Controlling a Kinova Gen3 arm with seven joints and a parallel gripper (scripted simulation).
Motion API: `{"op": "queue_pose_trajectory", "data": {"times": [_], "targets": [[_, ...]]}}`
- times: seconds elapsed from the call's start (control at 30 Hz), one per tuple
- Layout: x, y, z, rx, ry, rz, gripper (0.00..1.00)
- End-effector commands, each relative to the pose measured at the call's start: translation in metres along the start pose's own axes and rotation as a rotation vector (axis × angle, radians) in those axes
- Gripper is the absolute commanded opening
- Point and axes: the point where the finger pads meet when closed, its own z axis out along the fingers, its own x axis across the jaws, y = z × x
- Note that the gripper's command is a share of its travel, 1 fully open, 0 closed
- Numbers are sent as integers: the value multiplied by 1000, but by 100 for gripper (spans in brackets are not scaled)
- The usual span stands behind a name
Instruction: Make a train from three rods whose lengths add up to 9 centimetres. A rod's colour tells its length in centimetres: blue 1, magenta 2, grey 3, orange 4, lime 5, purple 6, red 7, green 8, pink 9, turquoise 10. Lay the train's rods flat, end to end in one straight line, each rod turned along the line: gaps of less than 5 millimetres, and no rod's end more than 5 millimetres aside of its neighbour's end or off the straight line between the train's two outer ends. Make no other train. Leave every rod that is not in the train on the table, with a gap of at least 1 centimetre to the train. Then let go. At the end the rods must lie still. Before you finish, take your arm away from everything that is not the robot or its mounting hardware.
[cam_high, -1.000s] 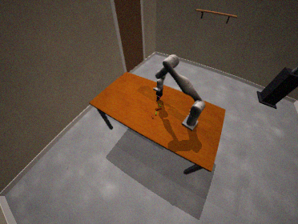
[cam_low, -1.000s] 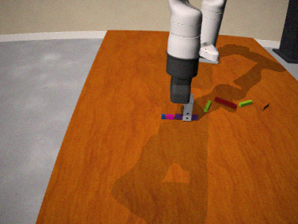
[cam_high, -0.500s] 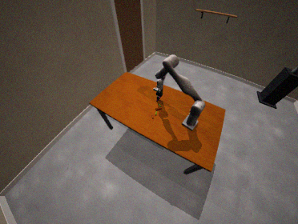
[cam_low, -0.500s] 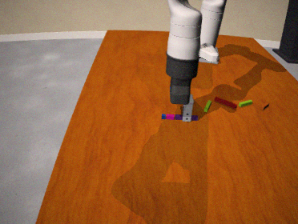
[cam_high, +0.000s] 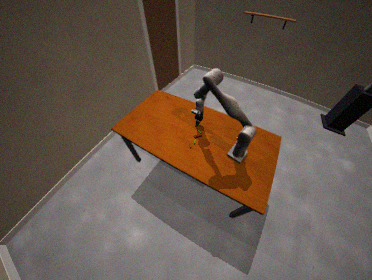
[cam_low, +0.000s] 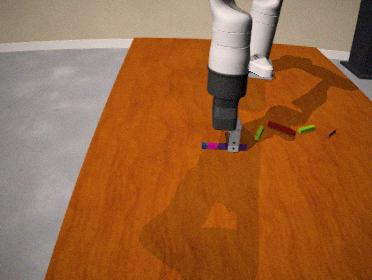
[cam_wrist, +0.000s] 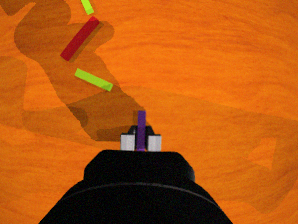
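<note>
The robot arm (cam_high: 227, 102) reaches out from its base near the far side of the orange table (cam_low: 125, 210) and points straight down, its wrist upright over the middle of the board. The gripper (cam_low: 234, 145) stands at table level, its grey fingers drawn in close but slightly open around the purple rod (cam_wrist: 141, 127), which lies flat between them and sticks out past the fingertips in the wrist view. In the exterior view the purple rod lies in one line with a magenta rod (cam_low: 212, 146) and a blue rod (cam_low: 204, 145), the blue one at the outer end; whether the ends touch cannot be told at this size.

Beyond the gripper lie the spare pieces: a lime rod (cam_low: 259, 132) just behind the line, a red rod (cam_low: 281, 128) past it, a second lime rod (cam_low: 306, 129) farther along, and a small dark rod (cam_low: 332, 133) at the end of that scatter. They lie at differing angles, apart from one another.

The row sits well in from every table edge. Wide bare wood stretches toward the near edge and to the left of the blue rod; the spare rods crowd only the far right side.
</note>
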Motion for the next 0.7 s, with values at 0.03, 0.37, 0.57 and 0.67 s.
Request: {"op": "queue_pose_trajectory", "data": {"times": [0.03,0.37,0.57,0.67], "targets": [[1,0,-1,-1,2,0,24],[1,0,-1,-1,2,0,30],[1,0,-1,-1,2,0,42],[1,0,-1,-1,2,0,48]]}}
